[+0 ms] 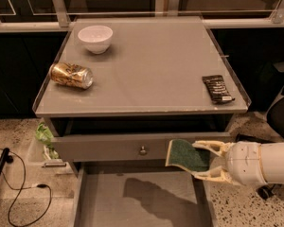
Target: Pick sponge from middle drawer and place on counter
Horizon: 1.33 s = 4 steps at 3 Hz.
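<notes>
My gripper [206, 160] comes in from the right and is shut on the sponge [187, 154], whose dark green face shows with a pale yellow edge. It holds the sponge in the air above the open middle drawer [137, 202], in front of the upper drawer's front panel. The drawer floor below is bare grey with the sponge's shadow on it. The counter [151, 65] lies above and behind, flat grey with a thin raised rim.
On the counter are a white bowl [95, 38] at the back left, a gold can [71, 75] lying on its side at the left, and a black snack wrapper [217, 88] at the right edge. The upper drawer has a small round knob [142, 150]. Cables lie on the floor at left.
</notes>
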Each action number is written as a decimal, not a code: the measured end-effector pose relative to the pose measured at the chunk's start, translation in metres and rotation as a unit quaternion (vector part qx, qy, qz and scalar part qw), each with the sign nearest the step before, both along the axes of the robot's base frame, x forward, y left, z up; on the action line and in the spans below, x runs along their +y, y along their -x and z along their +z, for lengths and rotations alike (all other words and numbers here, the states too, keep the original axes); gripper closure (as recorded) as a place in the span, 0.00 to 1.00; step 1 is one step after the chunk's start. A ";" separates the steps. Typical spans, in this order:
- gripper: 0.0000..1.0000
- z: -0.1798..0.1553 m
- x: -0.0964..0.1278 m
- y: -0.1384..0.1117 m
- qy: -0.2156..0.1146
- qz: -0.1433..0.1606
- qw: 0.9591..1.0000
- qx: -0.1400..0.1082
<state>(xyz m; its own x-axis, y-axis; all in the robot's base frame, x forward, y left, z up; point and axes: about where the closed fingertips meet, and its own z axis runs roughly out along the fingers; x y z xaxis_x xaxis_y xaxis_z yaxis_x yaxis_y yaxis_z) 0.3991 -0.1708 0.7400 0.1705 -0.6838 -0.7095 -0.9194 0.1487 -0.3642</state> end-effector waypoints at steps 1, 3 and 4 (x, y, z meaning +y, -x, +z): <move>1.00 0.000 0.000 0.000 0.000 0.000 1.000 0.000; 1.00 0.070 0.025 -0.016 0.040 0.039 0.998 -0.038; 1.00 0.133 0.048 -0.041 0.069 0.070 0.993 -0.070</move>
<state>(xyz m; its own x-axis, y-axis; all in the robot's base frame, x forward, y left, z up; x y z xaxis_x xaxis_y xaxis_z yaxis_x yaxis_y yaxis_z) 0.4403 -0.1227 0.8735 0.3620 -0.7353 -0.5730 -0.8661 -0.0380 -0.4984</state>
